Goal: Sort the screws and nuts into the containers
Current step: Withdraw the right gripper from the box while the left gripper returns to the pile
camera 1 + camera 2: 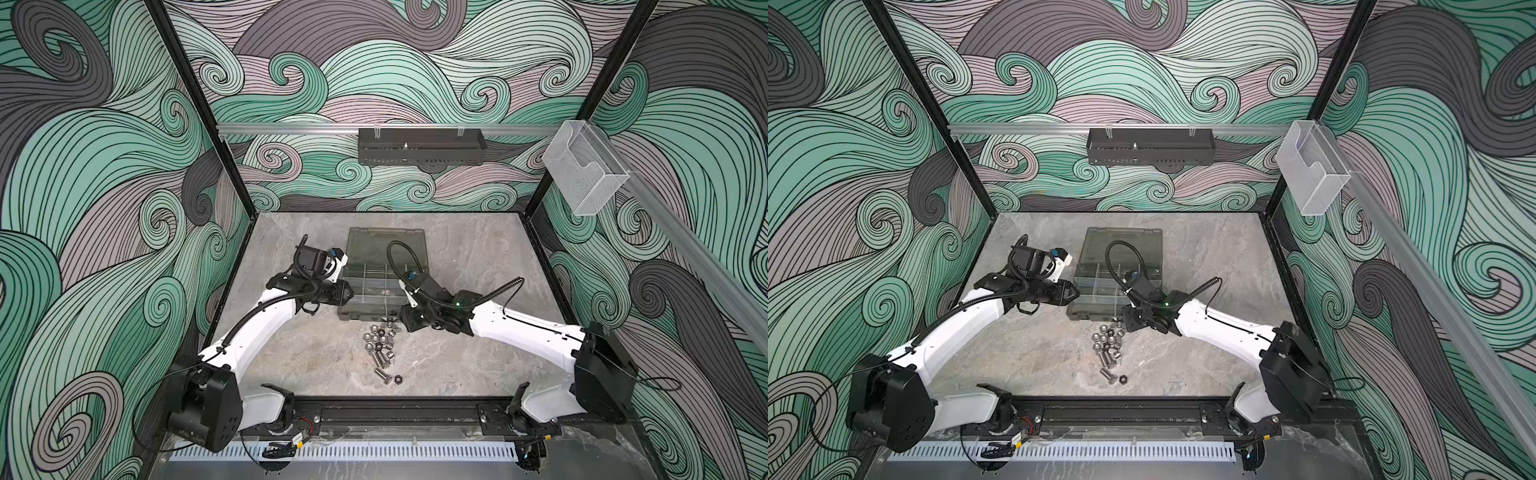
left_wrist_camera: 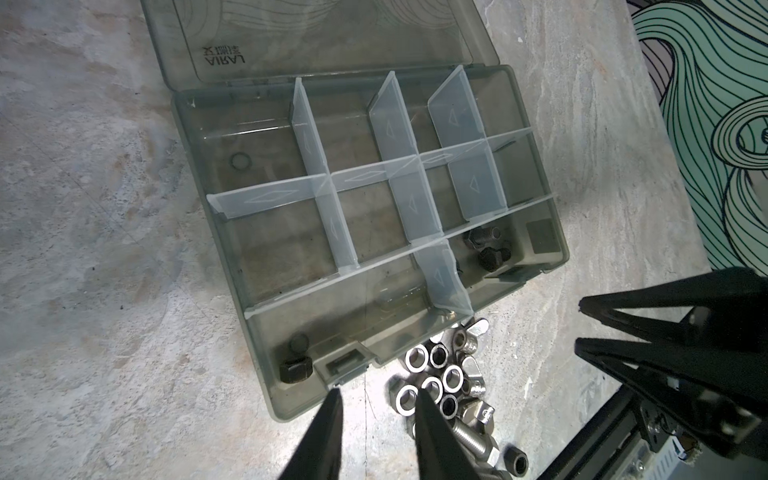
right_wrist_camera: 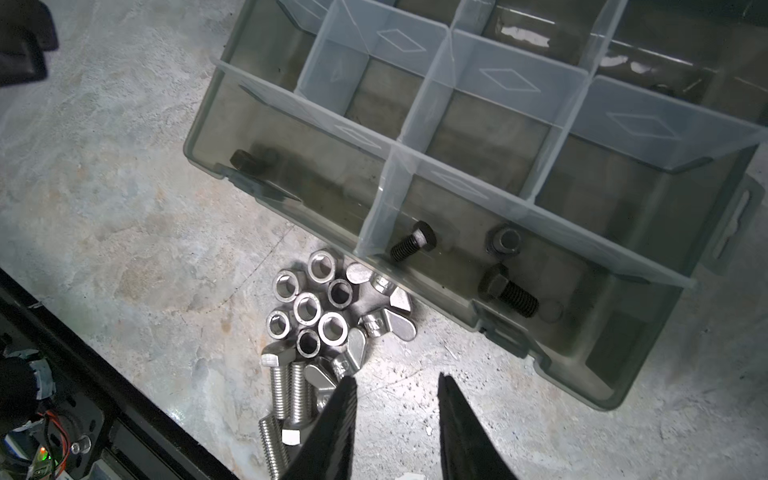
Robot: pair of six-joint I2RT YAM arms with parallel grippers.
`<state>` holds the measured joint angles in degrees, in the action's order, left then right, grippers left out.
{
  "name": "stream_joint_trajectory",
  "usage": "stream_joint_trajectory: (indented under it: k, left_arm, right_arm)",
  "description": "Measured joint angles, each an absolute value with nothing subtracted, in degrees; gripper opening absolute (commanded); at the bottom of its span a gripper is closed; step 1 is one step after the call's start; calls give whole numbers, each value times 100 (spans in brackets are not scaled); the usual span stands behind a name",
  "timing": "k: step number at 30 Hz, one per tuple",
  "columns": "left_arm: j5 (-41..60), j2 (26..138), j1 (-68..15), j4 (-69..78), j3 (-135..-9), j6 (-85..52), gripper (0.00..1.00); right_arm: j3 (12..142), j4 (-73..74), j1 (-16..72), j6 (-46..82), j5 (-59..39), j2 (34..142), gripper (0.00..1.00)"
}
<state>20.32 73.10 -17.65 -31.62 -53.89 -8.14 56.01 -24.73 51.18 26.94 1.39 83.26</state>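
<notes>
The smoky-grey organiser case (image 1: 353,312) lies open mid-table, its containers (image 2: 286,237) set off by clear dividers. Two black screws (image 3: 508,289) lie in the front right compartment, and a dark piece (image 2: 296,368) in the front left one. A pile of silver nuts (image 3: 316,307) and screws (image 3: 286,390) sits on the table against the case's front wall, seen in both top views (image 1: 380,345). My left gripper (image 2: 376,395) hovers open at the case's front left, one fingertip beside the nuts. My right gripper (image 3: 397,378) is open over bare table beside the pile.
The case lid (image 1: 386,245) lies flat behind the compartments. A black nut (image 1: 397,379) and a silver screw (image 1: 381,374) lie apart nearer the front rail (image 1: 399,409). A black perforated tray (image 1: 422,146) and a clear box (image 1: 584,172) hang on the walls.
</notes>
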Motion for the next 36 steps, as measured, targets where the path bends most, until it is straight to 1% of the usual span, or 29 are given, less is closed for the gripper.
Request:
stream_joint_trajectory:
  k: [6, 13, 16, 22, 26, 30, 36]
  left_arm:
    - [2086, 7369, -1852, -3135, -5389, -810, 34]
    - [2112, 7478, -2180, -3131, -5389, -792, 34]
    - [2038, 7526, -2587, -3146, -5391, -757, 35]
    - [1841, 7579, -3686, -3277, -5398, -762, 36]
    - [1627, 7579, -4392, -3374, -5398, -902, 37]
    - [1470, 7658, -5148, -3400, -5389, -1149, 41]
    - [1247, 8128, -5996, -3621, -5374, -1507, 43]
  right_arm:
    - [5273, -2469, 5118, 2906, 235, 8023, 35]
    - [4877, -2477, 5118, 3076, 438, 7540, 35]
    - [4729, -2534, 5118, 3114, 539, 7336, 36]
    - [4362, -2722, 5030, 3194, 766, 6643, 37]
    - [4060, -2808, 4781, 3214, 851, 6125, 37]
    - [3767, -2932, 4512, 3216, 891, 5649, 37]
    - [3406, -3105, 4156, 3210, 891, 5022, 38]
